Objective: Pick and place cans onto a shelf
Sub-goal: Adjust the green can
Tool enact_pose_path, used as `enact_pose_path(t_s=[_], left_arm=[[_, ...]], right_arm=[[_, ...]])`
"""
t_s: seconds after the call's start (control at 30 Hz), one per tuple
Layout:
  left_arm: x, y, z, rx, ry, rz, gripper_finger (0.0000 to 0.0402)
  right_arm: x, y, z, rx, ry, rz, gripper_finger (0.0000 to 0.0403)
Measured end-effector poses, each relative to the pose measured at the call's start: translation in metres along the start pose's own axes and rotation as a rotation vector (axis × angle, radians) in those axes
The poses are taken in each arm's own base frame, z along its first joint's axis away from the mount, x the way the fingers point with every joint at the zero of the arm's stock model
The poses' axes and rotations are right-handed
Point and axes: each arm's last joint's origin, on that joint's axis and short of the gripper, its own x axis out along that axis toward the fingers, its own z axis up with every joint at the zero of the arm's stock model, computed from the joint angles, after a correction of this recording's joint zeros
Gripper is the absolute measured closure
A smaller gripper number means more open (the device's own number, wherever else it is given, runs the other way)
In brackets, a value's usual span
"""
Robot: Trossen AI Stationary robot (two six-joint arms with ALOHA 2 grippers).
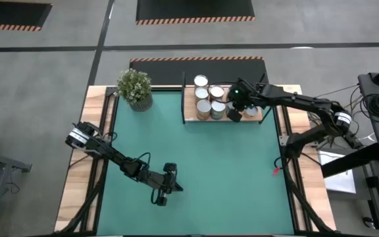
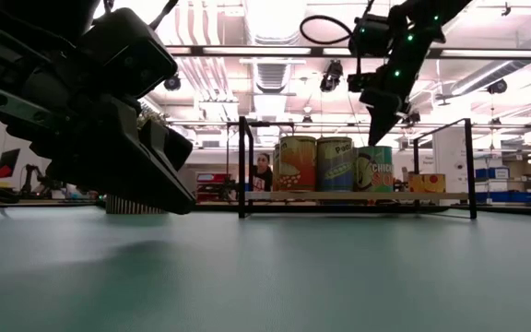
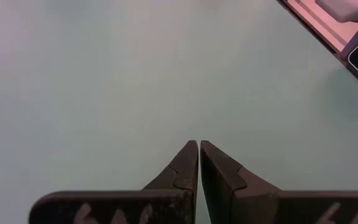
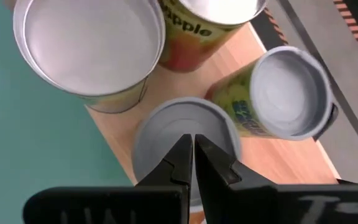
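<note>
The right gripper (image 4: 192, 144) hangs directly above the cans (image 1: 210, 100) on the shelf (image 1: 191, 117), its fingers pressed together and empty, and the nearest can (image 4: 185, 134) stands upright straight beneath its tips. Across the green tabletop (image 1: 196, 158), the left gripper (image 3: 199, 146), also closed on nothing, waits well apart from them.

Right end effector (image 1: 234, 113) over cans (image 1: 209, 99) on shelf (image 1: 191, 113); left end effector (image 1: 160, 199) over mat (image 1: 209, 158)
</note>
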Motion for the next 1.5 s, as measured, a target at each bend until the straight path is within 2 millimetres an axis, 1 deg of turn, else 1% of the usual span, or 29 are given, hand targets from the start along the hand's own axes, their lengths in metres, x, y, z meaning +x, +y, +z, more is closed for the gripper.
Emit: enact_pose_path(t_s=[0.17, 0.33, 0.67, 0.8, 1.0, 1.17, 1.37, 1.5], left_arm=[[0.0, 0.0, 0.0, 0.001, 0.003, 0.0, 0.0402], [0.0, 0.0, 0.0, 0.001, 0.003, 0.0, 0.0402], [0.0, 0.0, 0.0, 0.001, 0.002, 0.0, 0.0402], [0.0, 0.0, 0.0, 0.0, 0.0, -0.001, 0.0402], [0.0, 0.0, 0.0, 0.0, 0.0, -0.001, 0.0402], [0.0, 0.0, 0.0, 0.0, 0.0, 0.0, 0.0402], [0.0, 0.0, 0.0, 0.0, 0.001, 0.0, 0.0402], [0.0, 0.0, 0.0, 0.001, 0.001, 0.0, 0.0402]], right_arm=[[0.009, 0.002, 0.0, -0.008, 0.031, 0.003, 0.0394], [0.014, 0.003, -0.002, -0.013, 0.068, 0.005, 0.0394], [0.007, 0.002, -0.005, -0.002, 0.074, 0.009, 0.0394], [0.006, 0.003, -0.004, 0.003, 0.066, 0.057, 0.0394], [0.006, 0.004, -0.004, 0.007, 0.061, 0.059, 0.0394], [-0.004, 0.001, 0.0, 0.002, 0.022, 0.048, 0.0394], [-0.021, -0.004, 0.014, 0.01, -0.052, 0.039, 0.0394], [-0.024, -0.008, 0.022, 0.003, -0.089, 0.029, 0.0394]])
